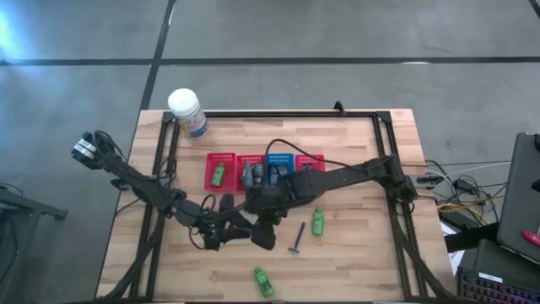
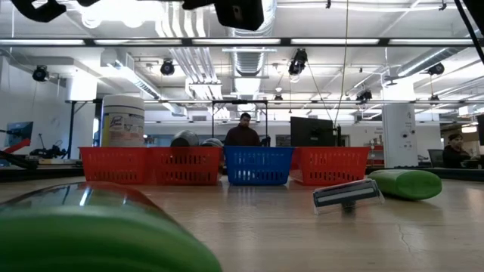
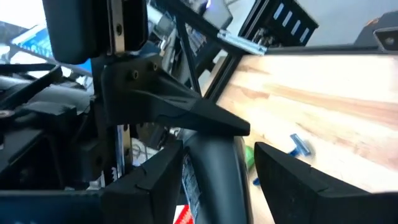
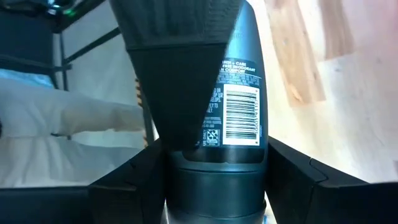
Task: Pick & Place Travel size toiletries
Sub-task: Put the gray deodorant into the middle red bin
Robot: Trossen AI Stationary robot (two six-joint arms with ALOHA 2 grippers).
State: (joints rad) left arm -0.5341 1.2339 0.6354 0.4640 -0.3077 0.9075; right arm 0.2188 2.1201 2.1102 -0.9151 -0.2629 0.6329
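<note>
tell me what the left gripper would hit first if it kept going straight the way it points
Likely the dark oblong tube already between the left gripper fingers; the right gripper grips that tube too.

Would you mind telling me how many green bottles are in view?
3: one green bottle in the leftmost red basket, one on the table beside the razor, one near the front edge. Arms may hide others.

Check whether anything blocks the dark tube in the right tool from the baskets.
Nothing loose lies between the dark tube, gripped by the right tool, and the baskets. Only the right arm itself hangs over that stretch; the left tool is at the tube too.
</note>
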